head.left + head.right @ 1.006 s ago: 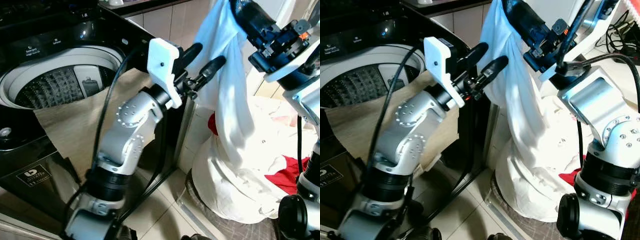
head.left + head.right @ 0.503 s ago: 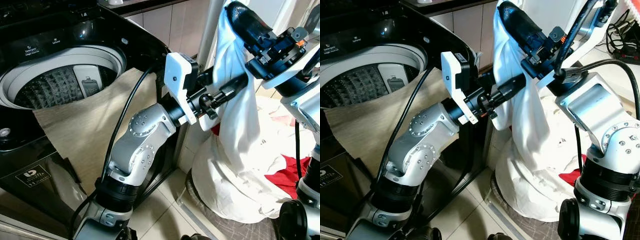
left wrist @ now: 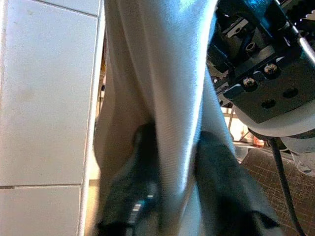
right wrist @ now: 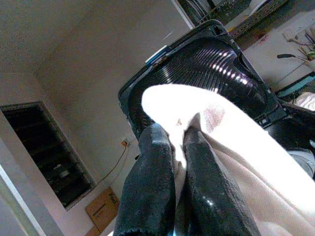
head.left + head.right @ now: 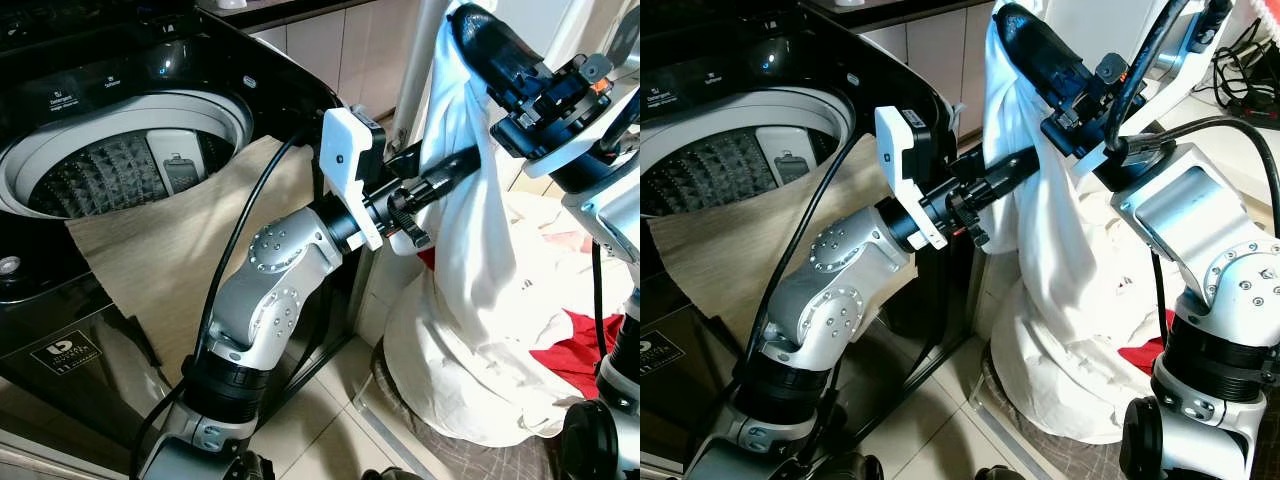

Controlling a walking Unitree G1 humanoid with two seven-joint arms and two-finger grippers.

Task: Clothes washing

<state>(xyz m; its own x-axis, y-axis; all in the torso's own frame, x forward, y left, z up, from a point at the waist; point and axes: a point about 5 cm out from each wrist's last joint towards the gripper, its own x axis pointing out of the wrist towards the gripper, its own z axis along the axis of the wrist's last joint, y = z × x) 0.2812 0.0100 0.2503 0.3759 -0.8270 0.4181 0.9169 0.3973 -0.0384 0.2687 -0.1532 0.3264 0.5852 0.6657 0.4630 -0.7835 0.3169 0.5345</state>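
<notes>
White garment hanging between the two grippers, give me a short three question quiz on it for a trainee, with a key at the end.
1. True or false: the right gripper holds the white garment up by its top end.
2. Where on the garment is the left gripper?
A. At the bottom hem
B. Partway down the hanging cloth, one finger on each side of a fold
C. Inside the washing machine
3. Fill in: the garment's lower end rests on a pile that includes ____-coloured laundry.

Key
1. True; the cloth is pinched between its two fingers.
2. B
3. Red
</notes>
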